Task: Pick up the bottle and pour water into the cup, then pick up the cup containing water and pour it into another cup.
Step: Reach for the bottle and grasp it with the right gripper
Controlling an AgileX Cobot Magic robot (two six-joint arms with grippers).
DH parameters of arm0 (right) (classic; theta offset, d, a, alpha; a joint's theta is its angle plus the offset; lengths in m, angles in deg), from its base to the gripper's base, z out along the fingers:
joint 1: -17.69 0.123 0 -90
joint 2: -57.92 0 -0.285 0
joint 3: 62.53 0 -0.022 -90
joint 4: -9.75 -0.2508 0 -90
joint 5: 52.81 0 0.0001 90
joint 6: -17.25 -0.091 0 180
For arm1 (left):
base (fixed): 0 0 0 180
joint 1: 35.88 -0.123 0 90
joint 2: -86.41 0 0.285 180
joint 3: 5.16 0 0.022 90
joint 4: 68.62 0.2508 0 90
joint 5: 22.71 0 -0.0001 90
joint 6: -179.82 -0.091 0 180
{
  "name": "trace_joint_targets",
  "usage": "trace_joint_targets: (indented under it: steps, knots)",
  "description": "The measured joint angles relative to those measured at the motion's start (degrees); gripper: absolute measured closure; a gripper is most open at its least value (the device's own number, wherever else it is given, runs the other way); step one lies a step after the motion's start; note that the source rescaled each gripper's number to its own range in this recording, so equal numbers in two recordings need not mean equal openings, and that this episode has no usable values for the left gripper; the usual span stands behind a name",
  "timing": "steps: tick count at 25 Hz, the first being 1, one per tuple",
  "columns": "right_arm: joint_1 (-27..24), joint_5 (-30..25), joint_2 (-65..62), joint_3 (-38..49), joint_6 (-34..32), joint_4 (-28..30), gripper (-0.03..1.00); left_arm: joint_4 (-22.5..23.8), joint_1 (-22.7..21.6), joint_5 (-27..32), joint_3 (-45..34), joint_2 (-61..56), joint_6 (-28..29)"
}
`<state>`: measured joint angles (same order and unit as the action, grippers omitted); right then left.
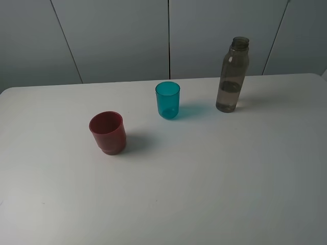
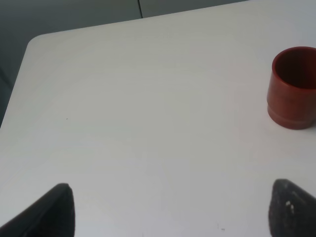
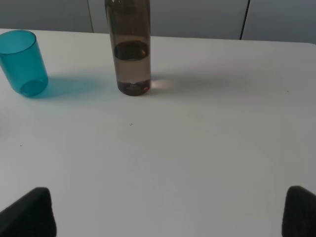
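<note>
The bottle (image 1: 232, 76), the cup (image 1: 167, 100) and another cup (image 1: 108, 132) stand upright on the worktop (image 1: 204, 178) — well apart. The left gripper (image 2: 175, 212) is released, holding nothing; the right gripper (image 3: 165, 215) also.

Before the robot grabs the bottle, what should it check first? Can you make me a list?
1. The bottle stands upright, cap off: ok.
2. The water fills its lower part: ok.
3. The teal cup upright, apart from the bottle: ok.
4. The red cup upright, standing alone: ok.
5. The right gripper open, empty, facing the bottle: ok.
6. The left gripper open, empty: ok.
</note>
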<state>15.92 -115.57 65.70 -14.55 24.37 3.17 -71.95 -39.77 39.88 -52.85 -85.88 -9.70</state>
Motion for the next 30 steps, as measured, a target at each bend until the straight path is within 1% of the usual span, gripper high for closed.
trace_joint_targets:
  steps: [30]
  knots:
    - [0.00, 0.00, 0.00, 0.00, 0.00, -0.22, -0.03, 0.00, 0.00, 0.00, 0.00, 0.00, -0.10]
